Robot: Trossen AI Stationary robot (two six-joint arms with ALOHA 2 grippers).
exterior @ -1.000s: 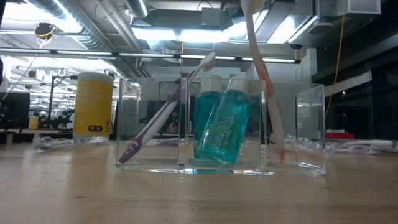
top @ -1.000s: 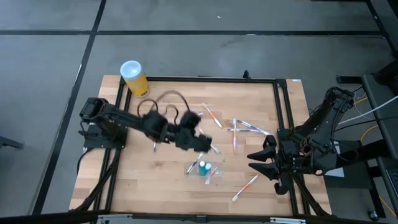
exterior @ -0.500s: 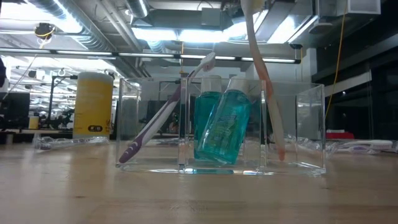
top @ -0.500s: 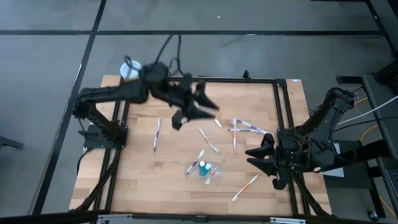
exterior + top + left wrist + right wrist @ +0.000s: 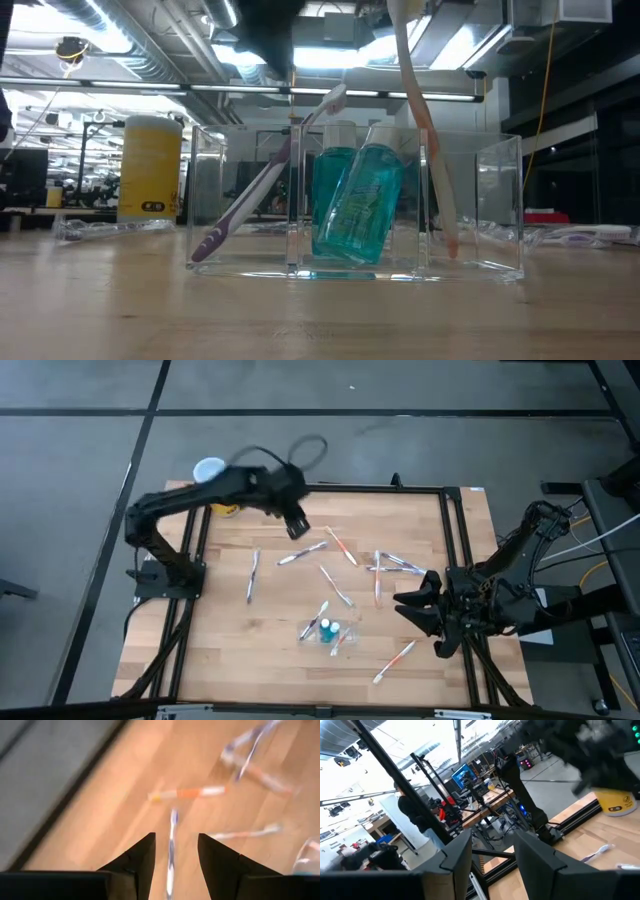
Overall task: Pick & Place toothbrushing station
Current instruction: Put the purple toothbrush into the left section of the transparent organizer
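Several slim white toothbrushes lie loose on the wooden table, among them a blue-ended one [image 5: 303, 552] [image 5: 171, 840] and an orange-banded one [image 5: 341, 546] [image 5: 187, 793]. A clear holder [image 5: 330, 630] [image 5: 480, 200] stands near the middle front. In it a purple toothbrush [image 5: 250, 200] leans, teal bottles [image 5: 355, 205] stand, and an orange toothbrush [image 5: 425, 150] stands upright. My left gripper [image 5: 298, 530] [image 5: 176, 850] hangs open over the far left part, pointing down, its fingers on either side of the blue-ended toothbrush below. My right gripper [image 5: 415, 605] [image 5: 492, 855] waits open above the right side.
A yellow canister with a white lid [image 5: 212, 475] [image 5: 150, 165] stands at the far left corner, partly behind my left arm. A black frame [image 5: 440, 540] borders the table. Bare wood lies at the near left. A person [image 5: 420, 815] stands in the room beyond.
My left gripper has swung from beside the holder at mid-table down and toward the far edge, and has tipped over so that it points down at the toothbrushes at the far left. Its arm now shows at the top of the low view. My right gripper has kept still.
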